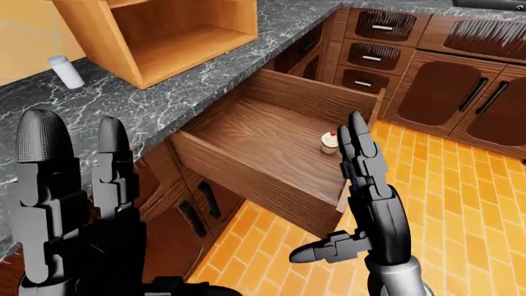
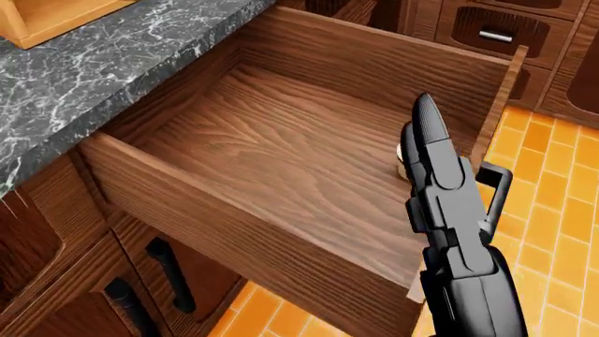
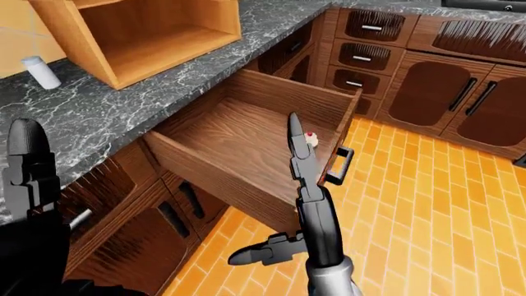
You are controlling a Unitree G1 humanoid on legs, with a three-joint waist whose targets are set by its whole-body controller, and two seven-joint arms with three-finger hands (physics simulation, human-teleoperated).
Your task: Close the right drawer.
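Kitchen, marble counter [image 1: 205,80], wooden cabinets [image 1: 460,98]

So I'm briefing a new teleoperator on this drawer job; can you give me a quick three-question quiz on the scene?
1. True or false: the drawer stands wide open.
2. What lies inside the drawer? A) a cupcake B) a fork C) nothing
3. Fill in: the right robot hand has its fingers stretched out straight, so it is ____.

Key:
1. True; its wooden floor is exposed and its black handle juts over the orange tiled floor.
2. A; a cupcake with a red top stands near the drawer's front panel, partly behind the hand.
3. open.
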